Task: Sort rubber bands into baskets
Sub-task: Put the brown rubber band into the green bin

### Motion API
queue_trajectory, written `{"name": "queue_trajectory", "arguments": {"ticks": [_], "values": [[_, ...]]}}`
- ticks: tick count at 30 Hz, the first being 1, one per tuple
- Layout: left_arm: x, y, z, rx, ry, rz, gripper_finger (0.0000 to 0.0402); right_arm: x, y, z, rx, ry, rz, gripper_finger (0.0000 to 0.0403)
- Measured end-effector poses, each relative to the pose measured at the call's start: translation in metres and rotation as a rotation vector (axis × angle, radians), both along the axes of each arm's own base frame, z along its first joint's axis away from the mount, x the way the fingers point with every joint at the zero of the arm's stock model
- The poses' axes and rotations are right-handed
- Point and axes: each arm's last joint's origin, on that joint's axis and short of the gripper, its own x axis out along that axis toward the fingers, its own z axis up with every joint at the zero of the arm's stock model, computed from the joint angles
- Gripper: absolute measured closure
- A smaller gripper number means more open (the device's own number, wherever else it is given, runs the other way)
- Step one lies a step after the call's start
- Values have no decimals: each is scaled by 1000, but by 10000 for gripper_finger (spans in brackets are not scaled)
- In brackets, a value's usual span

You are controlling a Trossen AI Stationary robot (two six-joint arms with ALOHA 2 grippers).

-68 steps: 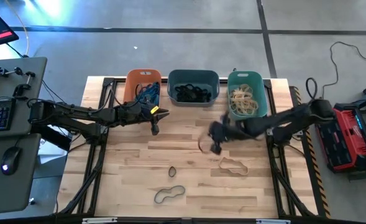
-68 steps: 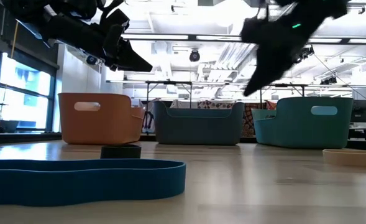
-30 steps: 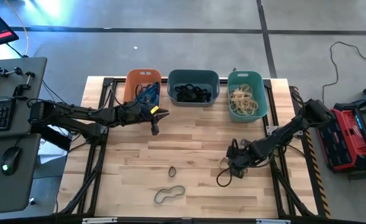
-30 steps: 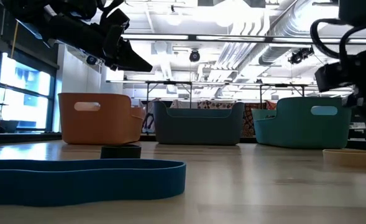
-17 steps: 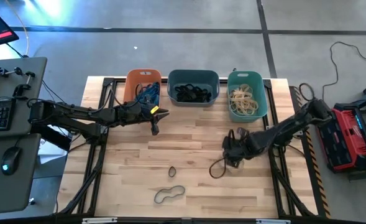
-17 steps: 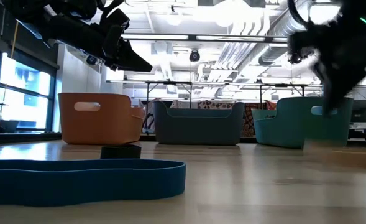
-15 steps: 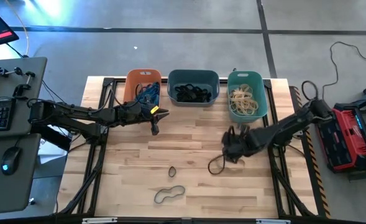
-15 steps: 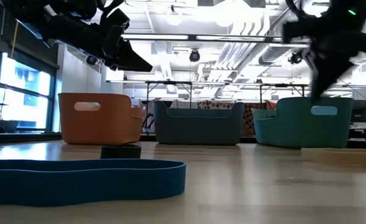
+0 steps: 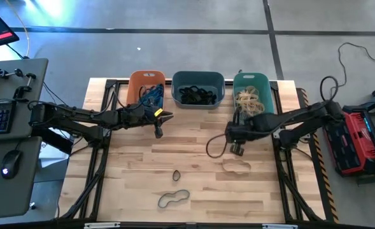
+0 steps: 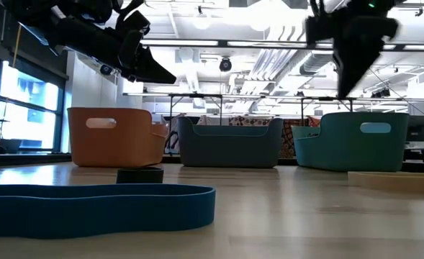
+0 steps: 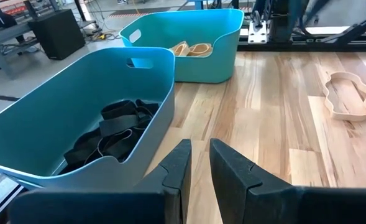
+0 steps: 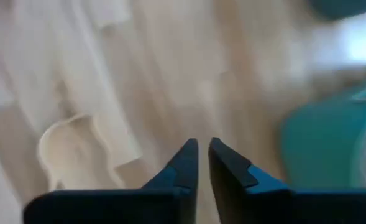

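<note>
Three baskets stand in a row at the far edge: the orange basket (image 9: 145,86) with blue bands, the slate basket (image 9: 198,89) with black bands, and the teal basket (image 9: 253,95) with tan bands. A tan band (image 9: 237,166), a small dark band (image 9: 176,175) and a blue band (image 9: 173,199) lie flat on the table. My right gripper (image 9: 236,150) is shut and empty, raised above the table between the tan band and the teal basket. My left gripper (image 9: 169,116) is shut and empty, raised in front of the orange basket.
A dark cable loop (image 9: 210,147) hangs beside my right wrist. The wooden table has bare room in its middle and along its near edge. In the low view the blue band (image 10: 96,208) lies nearest and the tan band (image 10: 395,180) lies at the right.
My right gripper was low over the tan band. It has risen and gone toward the far edge and a little left, toward the baskets, with its fingers empty. The tan band has stayed on the table.
</note>
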Motion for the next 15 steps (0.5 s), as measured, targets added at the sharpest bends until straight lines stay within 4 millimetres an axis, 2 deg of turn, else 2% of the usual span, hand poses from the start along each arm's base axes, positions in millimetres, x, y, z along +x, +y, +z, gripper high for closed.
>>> {"name": "queue_trajectory", "arguments": {"ticks": [8,15], "values": [[0,0,0,0,0,0,353,-15,27,-58,130,23,40,289],[0,0,0,-2,0,0,353,-23,38,-88,209,-27,60,273]]}}
